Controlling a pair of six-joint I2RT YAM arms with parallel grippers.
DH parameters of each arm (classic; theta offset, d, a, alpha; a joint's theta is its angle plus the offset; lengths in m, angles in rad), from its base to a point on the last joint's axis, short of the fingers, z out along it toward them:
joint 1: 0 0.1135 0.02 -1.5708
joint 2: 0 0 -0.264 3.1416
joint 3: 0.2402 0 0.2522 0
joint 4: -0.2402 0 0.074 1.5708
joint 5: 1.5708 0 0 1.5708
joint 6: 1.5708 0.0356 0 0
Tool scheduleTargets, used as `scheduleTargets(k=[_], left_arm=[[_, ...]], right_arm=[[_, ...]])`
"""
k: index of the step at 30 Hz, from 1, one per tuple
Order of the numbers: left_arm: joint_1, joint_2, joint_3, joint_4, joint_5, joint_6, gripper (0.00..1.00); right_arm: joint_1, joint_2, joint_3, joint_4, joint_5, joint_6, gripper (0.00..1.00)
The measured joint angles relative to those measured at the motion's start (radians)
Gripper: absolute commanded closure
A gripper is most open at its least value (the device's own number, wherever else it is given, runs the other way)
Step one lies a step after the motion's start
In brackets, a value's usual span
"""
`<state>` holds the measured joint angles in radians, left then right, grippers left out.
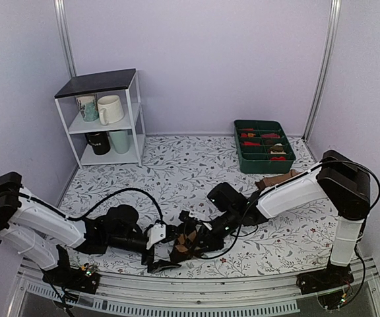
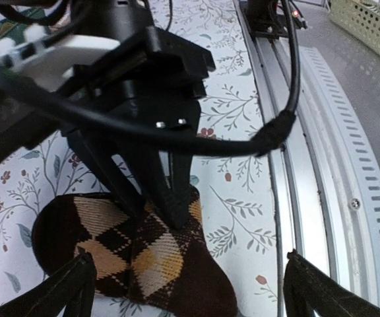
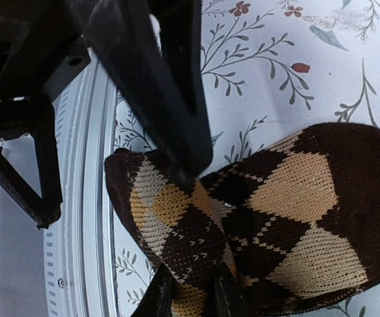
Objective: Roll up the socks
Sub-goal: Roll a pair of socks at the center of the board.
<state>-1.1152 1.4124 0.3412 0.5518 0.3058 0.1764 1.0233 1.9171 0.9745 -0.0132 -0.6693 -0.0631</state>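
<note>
At the table's point(image 1: 177, 165) near edge, one bundle of argyle socks point(image 1: 186, 242), right gripper point(image 3: 191, 294) pinched onto its fabric, left gripper point(image 2: 189, 264) spread wide either side, four mugs point(image 1: 109, 109) on one far-left corner shelf point(image 1: 97, 82), one green tray point(image 1: 240, 158) far right.

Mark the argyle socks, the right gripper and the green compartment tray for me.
argyle socks point(image 3: 295, 191), right wrist view, a tan diamond on the fabric.
right gripper point(image 2: 157, 208), left wrist view, midway between its fingertips.
green tray point(image 1: 266, 166), top external view, its near wall.

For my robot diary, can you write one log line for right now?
socks: bunched on table | right gripper: shut on socks | left gripper: open
</note>
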Motion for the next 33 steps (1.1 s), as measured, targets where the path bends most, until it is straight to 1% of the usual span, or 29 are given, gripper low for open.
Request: scheduleTargets(k=[5,12,16,18,19,21,22,23,24,25,26,27,31,33], left_arm=[[-0.039,0.053,0.024,-0.005,0.005,0.008,0.01],[-0.048,0.114,0.038,-0.003,-0.002,-0.008,0.01],[-0.048,0.146,0.042,0.002,-0.012,-0.035,0.05],[-0.048,0.154,0.042,0.009,-0.013,-0.048,0.10],[-0.048,0.156,0.042,0.012,-0.014,-0.053,0.15],[-0.048,0.164,0.043,0.014,-0.018,-0.063,0.20],[-0.048,0.167,0.045,0.014,-0.019,-0.068,0.25],[-0.048,0.173,0.047,0.015,-0.023,-0.068,0.28],[-0.047,0.176,0.048,0.016,-0.024,-0.073,0.28],[-0.047,0.178,0.050,0.016,-0.024,-0.074,0.24],[-0.047,0.179,0.052,0.016,-0.025,-0.076,0.17],[-0.047,0.179,0.052,0.016,-0.023,-0.079,0.16],[-0.048,0.178,0.051,0.017,-0.023,-0.091,0.21],[-0.048,0.171,0.048,0.019,-0.027,-0.095,0.21]], right_arm=[[-0.003,0.016,0.027,-0.035,-0.019,0.000,0.85],[-0.004,0.022,0.040,-0.053,-0.023,0.000,0.86],[-0.004,0.022,0.040,-0.054,-0.023,0.001,0.85],[-0.005,0.022,0.040,-0.054,-0.023,0.001,0.85],[-0.005,0.022,0.040,-0.054,-0.023,0.002,0.85],[-0.005,0.022,0.040,-0.054,-0.024,0.003,0.86],[-0.005,0.022,0.040,-0.054,-0.024,0.004,0.85],[-0.005,0.022,0.040,-0.054,-0.025,0.004,0.86],[-0.005,0.023,0.040,-0.054,-0.026,0.004,0.86],[-0.005,0.024,0.040,-0.054,-0.029,0.004,0.85],[-0.006,0.024,0.040,-0.054,-0.029,0.005,0.86],[-0.006,0.026,0.040,-0.054,-0.032,0.005,0.86],[-0.010,0.028,0.041,-0.053,-0.040,0.008,0.86],[-0.010,0.028,0.041,-0.053,-0.041,0.011,0.86]])
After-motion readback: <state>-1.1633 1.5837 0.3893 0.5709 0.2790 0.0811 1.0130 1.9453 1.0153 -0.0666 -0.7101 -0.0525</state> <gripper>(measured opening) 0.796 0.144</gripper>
